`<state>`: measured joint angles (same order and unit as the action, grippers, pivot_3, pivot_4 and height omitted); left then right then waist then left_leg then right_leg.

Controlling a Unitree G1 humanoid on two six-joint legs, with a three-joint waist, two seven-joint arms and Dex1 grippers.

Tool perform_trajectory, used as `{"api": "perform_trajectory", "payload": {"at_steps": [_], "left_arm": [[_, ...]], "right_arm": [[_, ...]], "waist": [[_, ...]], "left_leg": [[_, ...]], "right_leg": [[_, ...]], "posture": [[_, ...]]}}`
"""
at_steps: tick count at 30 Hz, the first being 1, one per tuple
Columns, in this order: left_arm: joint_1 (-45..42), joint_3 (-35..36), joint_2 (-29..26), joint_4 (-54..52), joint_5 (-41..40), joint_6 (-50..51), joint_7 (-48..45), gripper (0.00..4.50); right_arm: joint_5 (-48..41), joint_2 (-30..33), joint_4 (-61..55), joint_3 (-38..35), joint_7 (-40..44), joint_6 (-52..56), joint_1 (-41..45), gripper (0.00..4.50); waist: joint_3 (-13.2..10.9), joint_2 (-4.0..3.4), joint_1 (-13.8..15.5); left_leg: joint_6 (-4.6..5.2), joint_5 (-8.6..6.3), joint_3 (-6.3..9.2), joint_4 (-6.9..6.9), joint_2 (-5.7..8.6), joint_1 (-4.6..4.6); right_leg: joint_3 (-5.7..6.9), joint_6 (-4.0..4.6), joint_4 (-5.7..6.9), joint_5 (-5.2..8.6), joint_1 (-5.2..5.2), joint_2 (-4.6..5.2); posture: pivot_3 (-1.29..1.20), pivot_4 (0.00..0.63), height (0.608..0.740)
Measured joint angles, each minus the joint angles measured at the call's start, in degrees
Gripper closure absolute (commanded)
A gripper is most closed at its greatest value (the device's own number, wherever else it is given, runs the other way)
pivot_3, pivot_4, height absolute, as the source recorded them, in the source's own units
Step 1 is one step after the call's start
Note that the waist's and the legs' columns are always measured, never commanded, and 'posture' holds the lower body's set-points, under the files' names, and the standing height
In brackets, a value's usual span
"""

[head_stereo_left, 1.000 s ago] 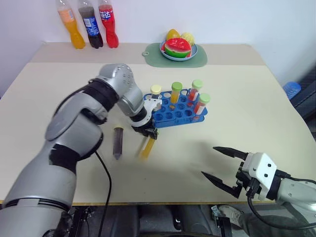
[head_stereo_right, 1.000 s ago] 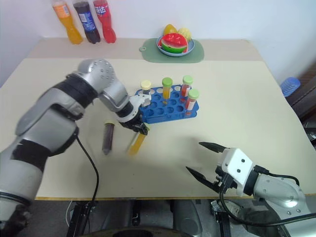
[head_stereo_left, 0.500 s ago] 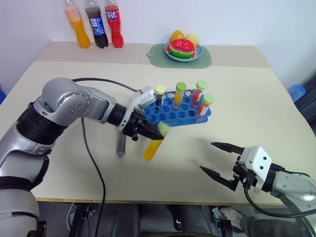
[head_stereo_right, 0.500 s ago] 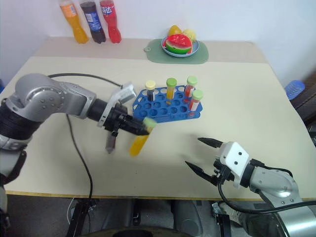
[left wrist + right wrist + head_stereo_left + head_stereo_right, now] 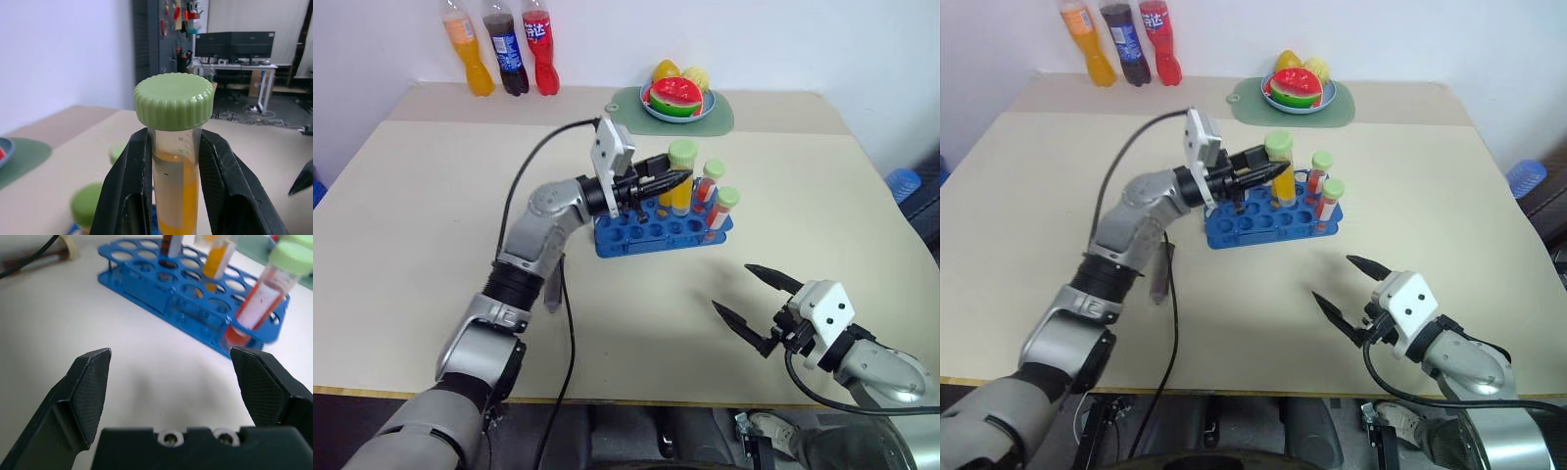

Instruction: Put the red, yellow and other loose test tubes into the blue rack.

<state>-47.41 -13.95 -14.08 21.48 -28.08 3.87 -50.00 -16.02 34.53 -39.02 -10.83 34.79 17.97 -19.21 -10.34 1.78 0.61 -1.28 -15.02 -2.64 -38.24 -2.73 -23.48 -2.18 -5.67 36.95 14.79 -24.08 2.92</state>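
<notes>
The yellow-filled, green-capped test tube (image 5: 680, 176) has been lifted from the table (image 5: 431, 196) and is now held upright above the blue rack (image 5: 646, 233), clamped in the left gripper (image 5: 677, 178). Insertion appears imminent. The right gripper (image 5: 756, 299) hangs open, empty. A dark tube (image 5: 552, 286) remains loose.

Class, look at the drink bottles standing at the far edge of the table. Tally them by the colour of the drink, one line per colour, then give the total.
Orange bottle: 1
Dark bottle: 1
Red bottle: 1
Total: 3
</notes>
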Motion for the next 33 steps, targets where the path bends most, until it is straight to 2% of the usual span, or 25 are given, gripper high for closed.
{"api": "perform_trajectory", "payload": {"at_steps": [9, 14, 33], "left_arm": [[0.3, 1.4, 3.1, 8.7, 7.6, -6.9, -2.7, 3.72], [0.3, 2.1, 3.2, 8.9, 9.4, -7.4, -3.7, 3.72], [-0.6, 3.6, 6.0, 11.8, 14.0, -10.9, -6.9, 3.72]], "right_arm": [[0.1, -0.8, -0.2, -0.6, -0.9, -0.9, -3.7, 0.19], [0.1, -0.9, -0.8, -2.6, -0.9, -1.5, -6.6, 0.19], [0.2, -1.4, -1.2, -3.0, -1.9, -1.8, -5.4, 0.19]], "waist": [[0.0, -0.01, 0.1], [0.0, -0.02, 0.0], [0.1, -0.04, 0.1]], "left_leg": [[0.00, 0.00, 0.02, 0.01, -0.02, 0.02], [0.01, 0.00, 0.01, 0.01, -0.02, 0.03], [0.01, -0.01, 0.02, 0.00, -0.02, 0.09]], "right_leg": [[0.00, 0.00, 0.02, 0.00, 0.00, -0.02], [-0.01, 0.00, 0.03, 0.00, 0.00, -0.03], [-0.01, 0.02, 0.01, 0.01, 0.09, -0.03]], "posture": [[0.00, 0.150, 0.740], [0.00, 0.150, 0.740], [0.00, 0.150, 0.740]]}}
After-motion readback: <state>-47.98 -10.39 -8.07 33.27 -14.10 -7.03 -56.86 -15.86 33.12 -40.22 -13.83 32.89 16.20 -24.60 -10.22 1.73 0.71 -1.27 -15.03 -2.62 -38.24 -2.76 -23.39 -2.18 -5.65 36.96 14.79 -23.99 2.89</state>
